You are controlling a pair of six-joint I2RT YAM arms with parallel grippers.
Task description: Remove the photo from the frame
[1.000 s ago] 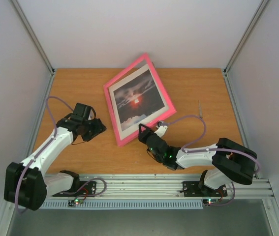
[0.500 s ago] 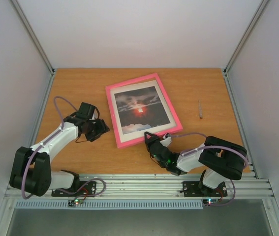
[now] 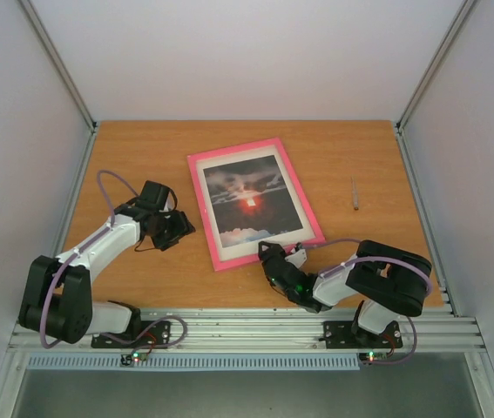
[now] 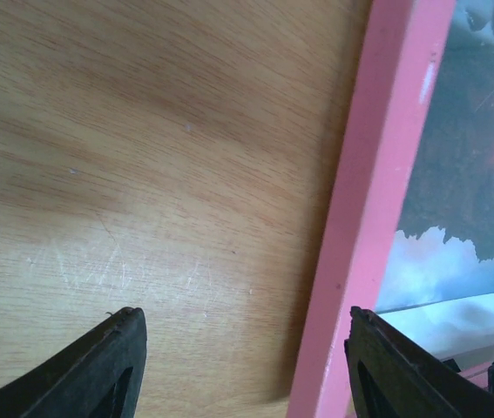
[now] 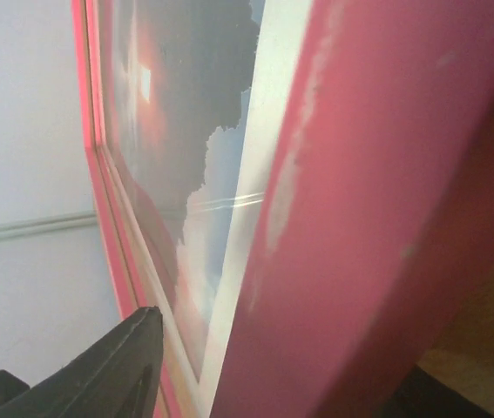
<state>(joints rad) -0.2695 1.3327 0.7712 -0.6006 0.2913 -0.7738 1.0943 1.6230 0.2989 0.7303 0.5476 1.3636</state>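
Note:
The pink frame (image 3: 199,198) lies face up in the middle of the table, with the sunset photo (image 3: 248,198) inside it under a white border. My left gripper (image 3: 179,228) is open beside the frame's left edge. In the left wrist view the pink rim (image 4: 360,244) sits just inside my right finger (image 4: 395,374), the photo beyond it, with the gripper's midpoint (image 4: 242,335) over bare wood. My right gripper (image 3: 274,258) is at the frame's near edge. In the right wrist view its jaws stand wide around the pink rim (image 5: 386,192), one finger (image 5: 116,366) over the photo (image 5: 186,113).
A thin small stick (image 3: 355,193) lies on the wood at the right. Pale walls close the table at the back and sides. A metal rail (image 3: 247,326) with both arm bases runs along the near edge.
The frame, propped up on its left edge a second ago, has come down flat. My right gripper drew back toward the rail. My left gripper stayed beside the frame's left edge.

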